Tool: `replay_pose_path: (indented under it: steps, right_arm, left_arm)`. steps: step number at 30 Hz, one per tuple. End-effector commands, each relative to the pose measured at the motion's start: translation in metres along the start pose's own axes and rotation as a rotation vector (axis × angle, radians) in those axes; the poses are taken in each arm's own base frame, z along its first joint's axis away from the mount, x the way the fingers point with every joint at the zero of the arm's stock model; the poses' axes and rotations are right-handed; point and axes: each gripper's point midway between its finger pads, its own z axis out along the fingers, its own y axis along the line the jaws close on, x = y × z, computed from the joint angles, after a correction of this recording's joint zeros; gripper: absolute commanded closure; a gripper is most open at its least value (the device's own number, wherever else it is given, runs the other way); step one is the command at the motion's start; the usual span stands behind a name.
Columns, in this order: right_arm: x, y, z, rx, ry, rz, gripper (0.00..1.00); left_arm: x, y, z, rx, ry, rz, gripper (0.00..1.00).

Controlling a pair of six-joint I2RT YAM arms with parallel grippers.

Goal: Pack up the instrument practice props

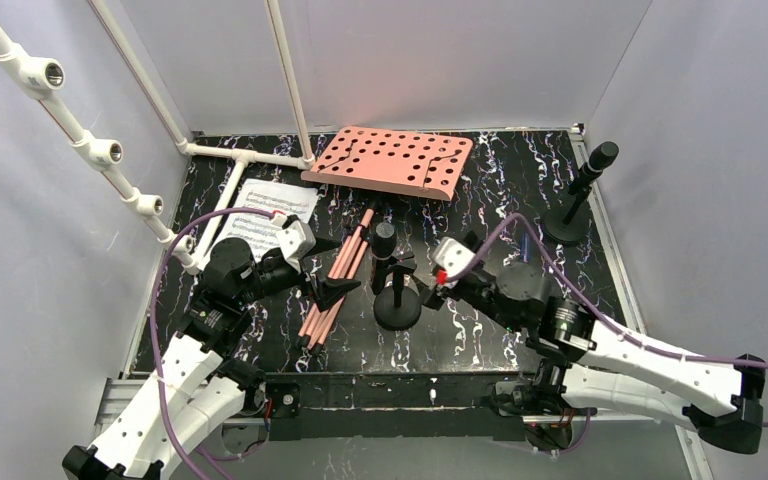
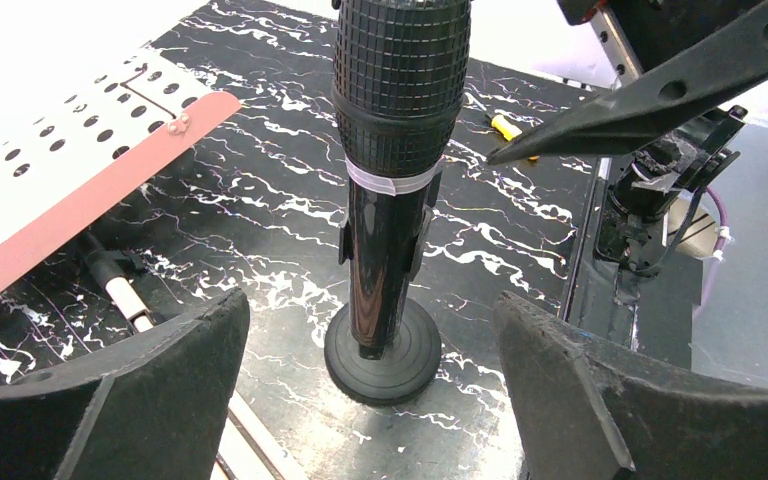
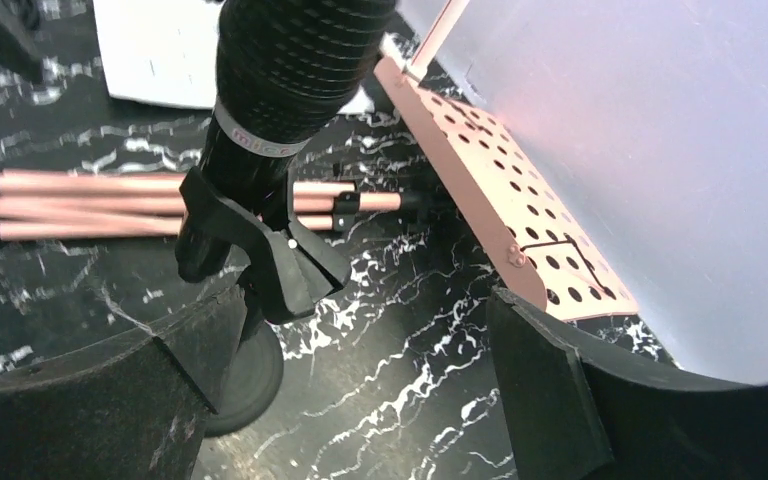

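- The near mic (image 1: 384, 240) is standing upright mid-table on its round base (image 1: 397, 312), and a black clip (image 3: 260, 245) on the stand is holding it.
- A white band (image 3: 258, 135) is circling the mic below its grille. Pink letters on it are reading roughly "mic", and the rest is curving out of sight.
- The pages (image 1: 270, 215) are lying flat at the back left, showing printed staves too small to read. The pipe frame (image 1: 245, 160) is running just beyond their far edge.
- The desk (image 1: 390, 160) is lying at the back of the black marbled table (image 1: 440, 345), with its folded legs (image 1: 340, 270) running toward the near edge just left of the near mic.
- The far mic (image 1: 588, 170) is leaning on its own base by the right wall, well apart from the rest.
- The left gripper (image 1: 326, 268) is hovering over the legs with its jaws apart, facing the near mic.
- The right gripper (image 1: 425, 280) is sitting just right of that mic with its jaws apart. The mic's base is partly hiding behind one finger (image 3: 90, 410), so I cannot tell if they are touching.
- A small yellow thing (image 2: 505, 125) is lying beyond the mic, too small to make out.
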Motion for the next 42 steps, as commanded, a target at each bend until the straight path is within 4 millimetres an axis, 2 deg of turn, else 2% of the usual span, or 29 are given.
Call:
replay_pose_path:
  steps: [1,5,8,10,12,15,24,29,32,38,42]
  right_arm:
    - [0.006,0.006,0.004,-0.121,0.110,-0.195,0.01]
    - [0.006,0.009,0.004,-0.258,0.129,-0.219,0.01]
    - [0.007,-0.006,0.012,-0.328,0.143,-0.175,0.01]
    - [0.016,-0.021,0.020,-0.370,0.179,-0.119,0.01]
    - [0.021,-0.025,0.023,-0.443,0.204,-0.090,0.01]
    - [0.026,-0.018,0.027,-0.541,0.218,-0.109,0.01]
    - [0.019,0.002,0.023,-0.670,0.166,-0.096,0.01]
    - [0.015,0.008,0.036,-0.707,0.131,-0.058,0.01]
    - [0.020,0.012,0.043,-0.732,0.136,-0.035,0.01]
    - [0.024,0.016,0.056,-0.745,0.122,-0.007,0.03]
    - [0.029,0.021,0.061,-0.768,0.129,0.008,0.05]
  left_arm:
    - [-0.004,-0.005,-0.001,0.019,-0.016,0.018,0.11]
    - [-0.006,-0.007,-0.002,0.024,-0.021,0.022,0.11]
    - [-0.007,-0.007,-0.003,0.022,-0.025,0.027,0.11]
    - [-0.007,-0.007,-0.003,0.022,-0.028,0.031,0.11]
    - [-0.008,-0.008,-0.004,0.023,-0.031,0.036,0.11]
    - [-0.009,-0.008,-0.005,0.024,-0.034,0.040,0.11]
    - [-0.011,-0.011,-0.005,0.034,-0.040,0.042,0.11]
    - [-0.011,-0.012,-0.003,0.043,-0.037,0.016,0.11]
    - [-0.010,-0.010,0.001,0.045,-0.027,-0.014,0.11]
    - [-0.017,-0.001,0.012,0.020,-0.013,-0.094,0.13]
    - [-0.025,-0.002,0.022,0.039,-0.004,-0.101,0.14]
